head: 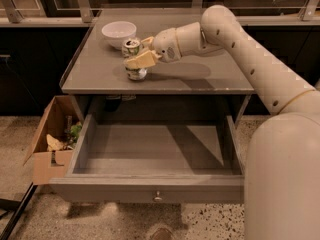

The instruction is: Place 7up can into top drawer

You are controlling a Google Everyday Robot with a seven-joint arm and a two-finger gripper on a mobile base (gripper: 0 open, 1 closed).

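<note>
The 7up can (132, 48), white and green with a silver top, stands upright on the grey tabletop (200, 76) just right of the white bowl. My gripper (136, 52) reaches in from the right and is open, with one finger (141, 60) across the can's front and the other behind it. The can still rests on the table. The top drawer (150, 188) is pulled fully open below the tabletop, its inside bare, with a small round knob (158, 197) at the centre of its front panel.
A white bowl (119, 33) sits at the back left of the tabletop, close to the can. A brown cardboard box (49, 149) with scraps stands on the floor left of the drawer. My arm crosses the table's right side.
</note>
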